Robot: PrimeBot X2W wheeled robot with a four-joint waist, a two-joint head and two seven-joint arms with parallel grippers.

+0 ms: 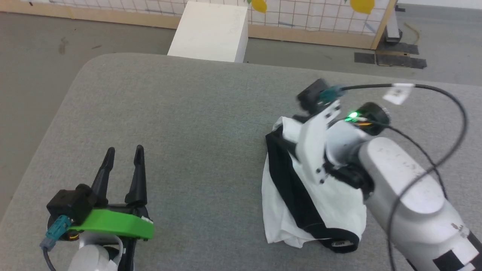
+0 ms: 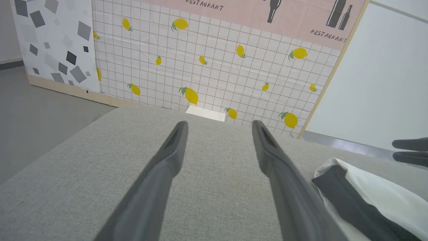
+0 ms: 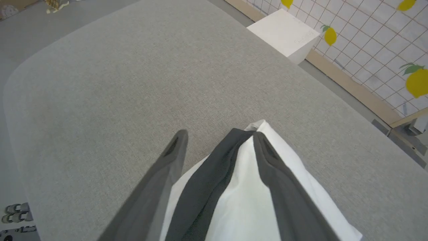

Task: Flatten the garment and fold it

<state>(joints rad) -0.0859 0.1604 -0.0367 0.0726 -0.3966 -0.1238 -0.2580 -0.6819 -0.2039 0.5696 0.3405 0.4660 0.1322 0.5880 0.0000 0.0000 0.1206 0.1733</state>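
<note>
Garment (image 1: 280, 210) lies in a crumpled heap on the right part of the grey padded table (image 1: 188, 113), white body bunched, a black band (image 3: 207, 180) running through it. Your right gripper (image 3: 219, 137) hangs over the heap, fingers spread wide, pinching nothing. Your left gripper (image 1: 125, 149) is likewise spread and empty, well apart from the cloth. The fabric looks light and limp and will likely sag and drag. Take a hemmed black edge or a corner with each gripper, not the loose middle.
</note>
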